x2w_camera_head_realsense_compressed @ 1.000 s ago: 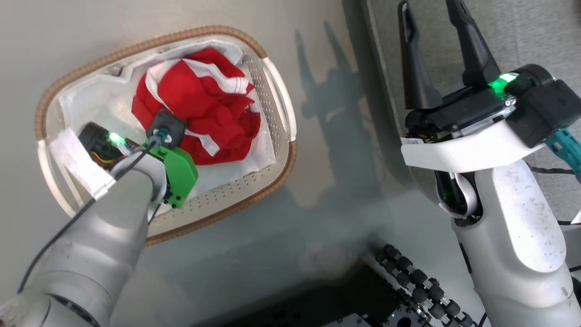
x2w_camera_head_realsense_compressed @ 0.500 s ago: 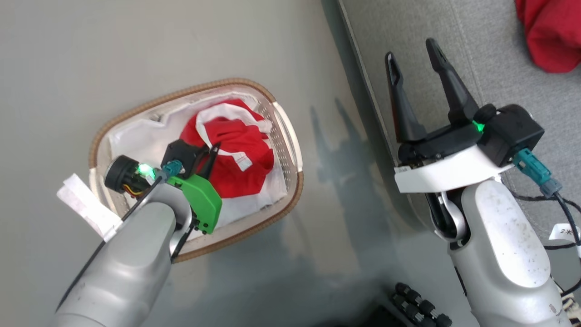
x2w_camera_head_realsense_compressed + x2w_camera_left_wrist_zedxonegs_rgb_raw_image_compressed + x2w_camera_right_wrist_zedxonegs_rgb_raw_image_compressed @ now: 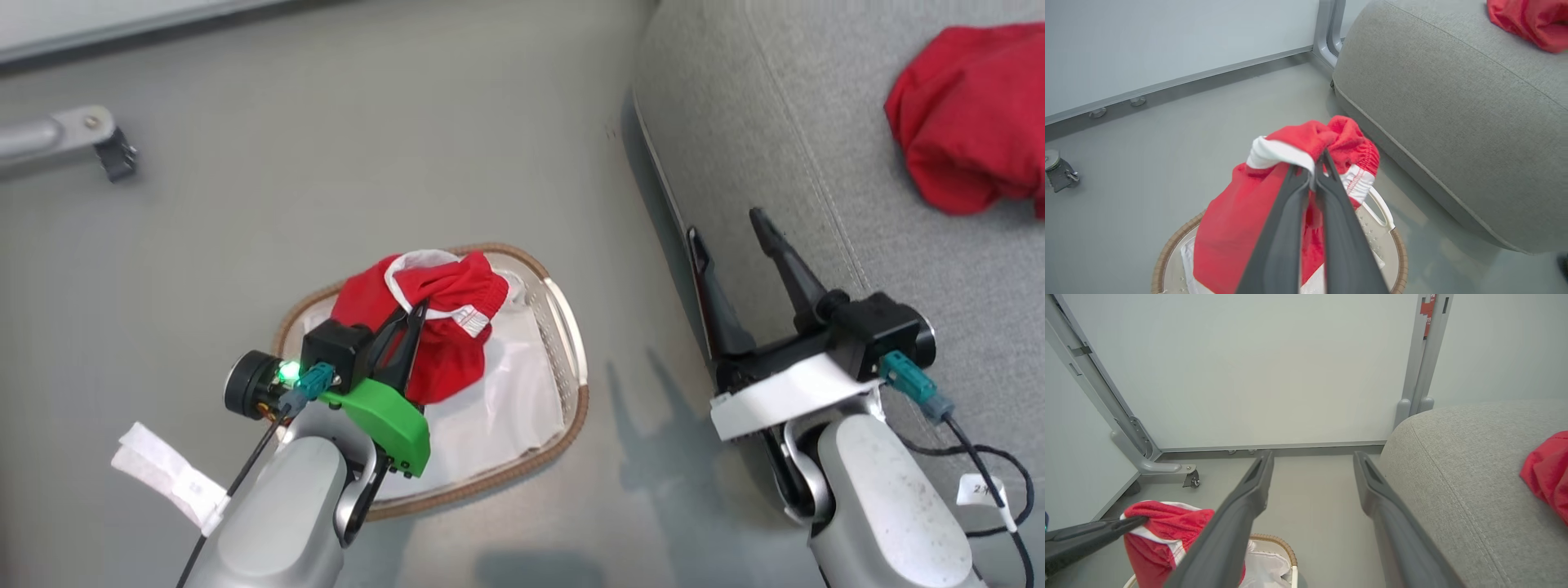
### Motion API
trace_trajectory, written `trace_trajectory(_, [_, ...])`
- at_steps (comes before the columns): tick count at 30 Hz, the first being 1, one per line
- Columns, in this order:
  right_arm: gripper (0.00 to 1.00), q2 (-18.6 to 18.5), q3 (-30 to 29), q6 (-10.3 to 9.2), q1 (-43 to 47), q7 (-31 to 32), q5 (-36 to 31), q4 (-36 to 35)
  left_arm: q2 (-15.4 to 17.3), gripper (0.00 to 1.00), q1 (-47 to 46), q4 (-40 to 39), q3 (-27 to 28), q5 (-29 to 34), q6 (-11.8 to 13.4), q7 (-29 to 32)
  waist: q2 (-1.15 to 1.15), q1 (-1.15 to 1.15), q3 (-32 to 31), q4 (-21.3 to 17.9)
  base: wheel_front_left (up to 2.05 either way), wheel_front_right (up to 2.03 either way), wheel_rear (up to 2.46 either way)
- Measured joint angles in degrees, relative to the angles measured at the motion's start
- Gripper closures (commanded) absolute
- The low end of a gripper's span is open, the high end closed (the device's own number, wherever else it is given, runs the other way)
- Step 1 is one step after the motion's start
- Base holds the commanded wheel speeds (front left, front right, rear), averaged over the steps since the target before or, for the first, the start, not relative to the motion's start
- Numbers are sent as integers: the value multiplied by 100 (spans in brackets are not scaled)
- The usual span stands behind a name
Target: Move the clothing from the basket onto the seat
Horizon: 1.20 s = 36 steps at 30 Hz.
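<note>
Lifting clothing [image 3: 453, 367] above basket [image 3: 581, 400] (earlier inside), left jaws clamped

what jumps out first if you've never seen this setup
A bright red garment with white trim hangs bunched in the shut left gripper, over the white laundry basket on the floor. A second red garment lies on the grey sofa cushion at upper right. The right gripper stands open and unloaded by the cushion's edge.
</note>
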Motion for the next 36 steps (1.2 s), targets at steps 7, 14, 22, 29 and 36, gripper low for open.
trace_trajectory(7, [0, 0, -1, 0, 408, 0, -43, 175, -103, 100, 443, -612, 463, 292, 0, 1, 0, 0, -694, 249, 0, 0, 0])
trace_trajectory(14, [0, 0, 45, 0, 815, 0, 9, 293, -230, 100, 575, -1103, 608, 371, 0, 1, 0, 0, -1313, 422, 0, 0, 0])
trace_trajectory(22, [0, 0, 64, 0, 1170, 0, 59, 350, -374, 100, 630, -1545, 743, 325, 0, 1, 0, 0, -1903, 556, 0, 0, 0])
trace_trajectory(29, [0, -1, 123, 0, 1276, 0, 130, 345, -466, 100, 639, -1860, 657, 333, 0, 0, 0, 0, -2129, 663, 0, 0, 0])
trace_trajectory(36, [0, -2, 743, 0, 1111, 0, 237, 130, -534, 100, 548, -1951, 456, 383, 0, 0, 0, 0, -2115, 855, 0, 0, 0])
